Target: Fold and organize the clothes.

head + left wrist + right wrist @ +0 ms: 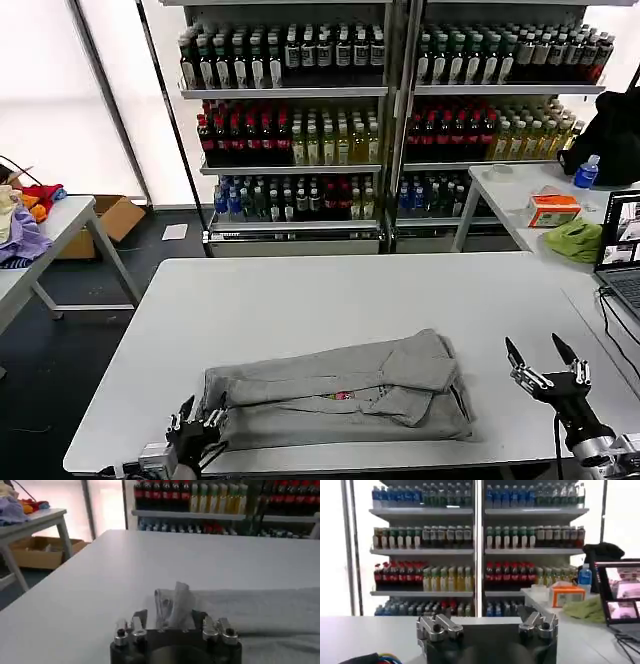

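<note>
One light grey shirt (pixel 340 395) lies folded into a long band near the front edge of the white table (pixel 330 300), a small coloured print showing at its middle. My left gripper (pixel 195 422) sits at the shirt's near-left corner. In the left wrist view that gripper (pixel 170 614) is closing, and a puckered corner of the grey shirt (pixel 172 602) stands up between its fingers. My right gripper (pixel 545 358) hovers open to the right of the shirt, off the cloth. In the right wrist view this gripper (pixel 485 617) holds nothing.
Shelves of bottles (pixel 380 110) stand behind the table. A side table at the right carries a laptop (pixel 620 250), a lime-green cloth (pixel 573 240), an orange box (pixel 552 208) and a blue bottle (pixel 587 172). Coloured fabrics (pixel 20 235) lie on a table at the left.
</note>
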Controlling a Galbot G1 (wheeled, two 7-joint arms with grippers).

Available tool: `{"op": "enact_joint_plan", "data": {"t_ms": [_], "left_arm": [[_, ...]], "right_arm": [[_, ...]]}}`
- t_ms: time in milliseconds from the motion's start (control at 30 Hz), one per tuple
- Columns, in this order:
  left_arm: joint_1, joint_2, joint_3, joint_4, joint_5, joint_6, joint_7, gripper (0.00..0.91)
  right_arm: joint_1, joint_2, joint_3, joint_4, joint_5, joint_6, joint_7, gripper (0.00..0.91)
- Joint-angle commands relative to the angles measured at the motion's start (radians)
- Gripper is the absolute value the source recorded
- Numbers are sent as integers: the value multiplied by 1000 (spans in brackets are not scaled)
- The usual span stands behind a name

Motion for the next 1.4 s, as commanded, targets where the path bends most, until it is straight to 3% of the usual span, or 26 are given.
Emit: {"op": "enact_joint_plan", "data": {"t_ms": [33,367,533,667,900,1033,1133,1200,1400], "left_arm": [[3,-75,57,65,98,-26,-29,0],[-61,-31,76,113,75,-38,-8,0],[-93,0,-10,89,4,-51,24,0],[-105,81,-190,73,-70,-46,116,10],[-74,363,-611,213,-277,13,294,10],[-94,438,-680,281,-302,30,327,10],[-92,439,-651,159,-423,75,303,10],[-92,414,-587,20,-478,56,282,10],[-161,324,-194,-216,-553,58,229,10]], "right_arm": [[-5,8,17,-1,5,25,5,907],[-7,24,7,16,6,12,9,907],[-9,22,8,28,5,6,13,907],[-9,19,4,31,5,3,12,907],[-1,14,-16,31,10,5,15,907],[2,15,-30,37,9,4,15,907],[3,18,-39,39,6,4,15,907],[2,20,-44,42,2,4,15,907],[-10,28,-46,48,-11,7,13,907]]}}
